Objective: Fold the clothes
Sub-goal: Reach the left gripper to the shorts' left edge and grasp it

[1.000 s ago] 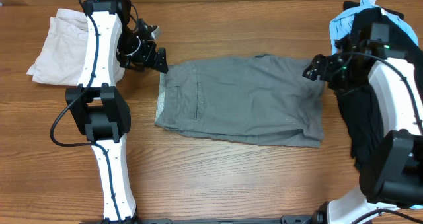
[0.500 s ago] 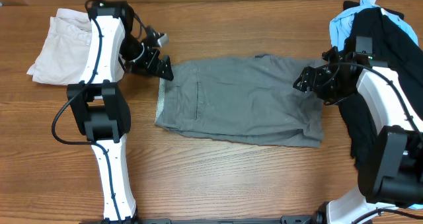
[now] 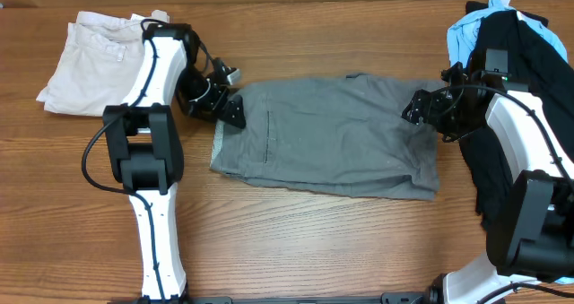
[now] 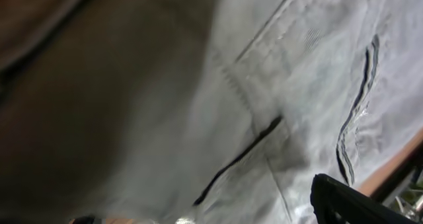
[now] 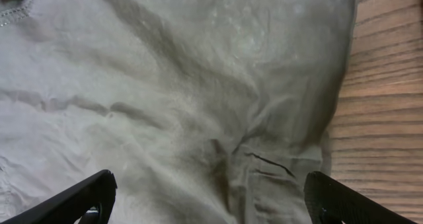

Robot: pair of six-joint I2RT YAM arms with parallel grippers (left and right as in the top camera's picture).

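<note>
Both arms have come in toward the grey shorts [image 3: 332, 138], which lie flat in the middle of the counter [image 3: 296, 250]. Now the left fingers [image 3: 235, 113] are over the waistband corner at the upper left of the shorts, and the right fingers [image 3: 415, 107] over their upper right edge. Both pairs stand wide open and hold nothing.

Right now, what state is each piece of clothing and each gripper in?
grey shorts, spread flat, unfolded.
beige shorts, loosely folded, at far left.
black garment, crumpled in a heap at right.
light-blue garment, bunched at that heap's far end.
left gripper, open, over the shorts' waistband end.
right gripper, open, over the shorts' other end.
</note>
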